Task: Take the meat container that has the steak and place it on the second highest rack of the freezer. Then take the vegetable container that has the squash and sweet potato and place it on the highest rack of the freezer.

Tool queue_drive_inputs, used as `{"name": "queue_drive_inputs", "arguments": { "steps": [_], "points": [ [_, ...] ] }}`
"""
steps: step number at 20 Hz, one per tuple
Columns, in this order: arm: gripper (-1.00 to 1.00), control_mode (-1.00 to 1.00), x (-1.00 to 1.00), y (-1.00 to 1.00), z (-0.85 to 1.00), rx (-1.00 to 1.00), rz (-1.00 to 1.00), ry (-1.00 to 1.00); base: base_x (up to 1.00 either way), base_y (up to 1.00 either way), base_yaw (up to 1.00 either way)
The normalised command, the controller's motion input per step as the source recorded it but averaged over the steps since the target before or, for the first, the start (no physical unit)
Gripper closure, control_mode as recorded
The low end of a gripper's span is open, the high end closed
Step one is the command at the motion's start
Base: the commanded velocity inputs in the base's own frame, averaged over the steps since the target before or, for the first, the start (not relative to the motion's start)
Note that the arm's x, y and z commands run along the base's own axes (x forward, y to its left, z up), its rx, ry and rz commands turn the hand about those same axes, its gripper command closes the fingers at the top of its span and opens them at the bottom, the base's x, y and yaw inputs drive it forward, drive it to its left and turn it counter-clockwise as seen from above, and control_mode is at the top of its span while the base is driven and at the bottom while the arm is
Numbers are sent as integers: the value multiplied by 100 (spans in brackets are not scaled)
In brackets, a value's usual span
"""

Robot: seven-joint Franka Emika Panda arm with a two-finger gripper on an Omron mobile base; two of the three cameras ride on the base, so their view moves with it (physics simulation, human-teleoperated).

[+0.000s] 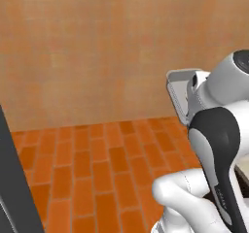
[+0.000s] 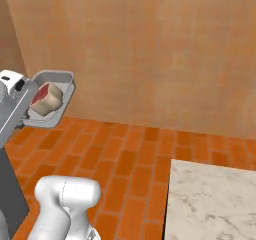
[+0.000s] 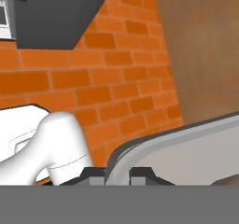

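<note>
Meat container [image 2: 59,80] with steak [image 2: 46,95], airborne

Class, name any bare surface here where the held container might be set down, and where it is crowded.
The marble counter at lower right, bordered by brick floor, looks bare. Crowded: beside the arm, where the gripper holds the container with the steak.
</note>
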Motion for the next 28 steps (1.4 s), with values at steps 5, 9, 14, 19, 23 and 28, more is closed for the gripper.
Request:
{"name": "queue_drive_inputs", "arguments": {
  "steps": [5,9,14,19,23,28],
  "points": [
    [100,100,0,0,0,0,0,0,73,0,86],
    [100,100,0,0,0,0,0,0,59,0,87],
    [100,100,0,0,0,0,0,0,18,-1,86],
    [100,100,0,0,0,0,0,0,12,-19,73],
    [100,100,0,0,0,0,0,0,20,-25,68],
    [100,100,0,0,0,0,0,0,2,-14,71]
  ]
}}
